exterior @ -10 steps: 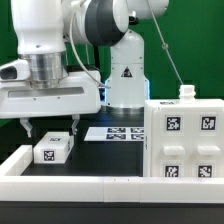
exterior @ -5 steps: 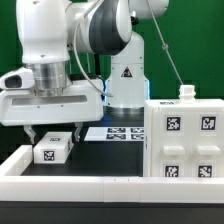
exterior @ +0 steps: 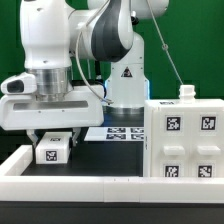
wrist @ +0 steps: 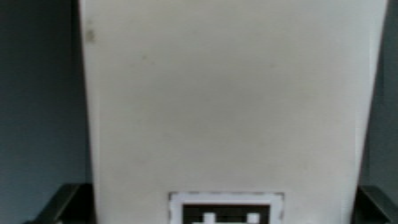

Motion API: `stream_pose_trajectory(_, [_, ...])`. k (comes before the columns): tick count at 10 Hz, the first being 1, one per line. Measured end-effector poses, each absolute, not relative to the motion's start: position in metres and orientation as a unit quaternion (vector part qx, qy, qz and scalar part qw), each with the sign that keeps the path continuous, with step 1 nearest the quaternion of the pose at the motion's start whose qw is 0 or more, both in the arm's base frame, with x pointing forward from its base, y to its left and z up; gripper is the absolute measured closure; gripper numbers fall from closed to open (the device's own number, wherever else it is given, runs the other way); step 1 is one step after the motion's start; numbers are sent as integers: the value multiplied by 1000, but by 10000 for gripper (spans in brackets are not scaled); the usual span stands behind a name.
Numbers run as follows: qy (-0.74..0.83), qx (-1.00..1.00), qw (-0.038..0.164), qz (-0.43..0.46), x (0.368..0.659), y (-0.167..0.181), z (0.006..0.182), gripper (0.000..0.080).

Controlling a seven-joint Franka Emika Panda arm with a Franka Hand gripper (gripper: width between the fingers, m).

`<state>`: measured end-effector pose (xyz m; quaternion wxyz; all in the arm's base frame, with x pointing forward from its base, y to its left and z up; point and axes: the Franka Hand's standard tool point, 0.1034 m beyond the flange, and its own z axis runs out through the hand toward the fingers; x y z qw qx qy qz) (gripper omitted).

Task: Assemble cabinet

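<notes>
The cabinet [exterior: 186, 142] is a large white case with square tags, standing at the exterior view's right. A small white tagged drawer block [exterior: 52, 151] lies on the black table at the exterior view's left. My gripper [exterior: 53, 143] has come down over this block, one finger on each side of it. In the wrist view the block [wrist: 228, 100] fills the space between the two dark fingertips [wrist: 71, 206], with its tag at the edge near them. No gap shows there, and I cannot tell whether the pads press on its sides.
The marker board [exterior: 118, 132] lies flat on the table between the block and the cabinet. A low white border rail [exterior: 70, 183] runs along the front and the left side. The arm's white base [exterior: 125, 78] stands behind. A small white part [exterior: 186, 92] sits on top of the cabinet.
The gripper has moved down and slightly toward the exterior view's right, from above the drawer block to straddling it. The block has shifted slightly to that view's right, and the cabinet has not moved.
</notes>
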<state>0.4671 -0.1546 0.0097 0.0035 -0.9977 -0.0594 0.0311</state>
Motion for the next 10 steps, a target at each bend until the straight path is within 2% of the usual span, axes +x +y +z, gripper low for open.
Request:
stream_pose_trajectory(5, [-46,-998,4,32,471,-151,13,248])
stream_pose_trajectory(6, [-40,-999,7,26,483,-137,32,248])
stream_pose_trajectory(9, [-9,-998,39,44,519,-94,107,246])
stream_pose_trajectory(10, [-4,-998,43,44,531,-85,121,246])
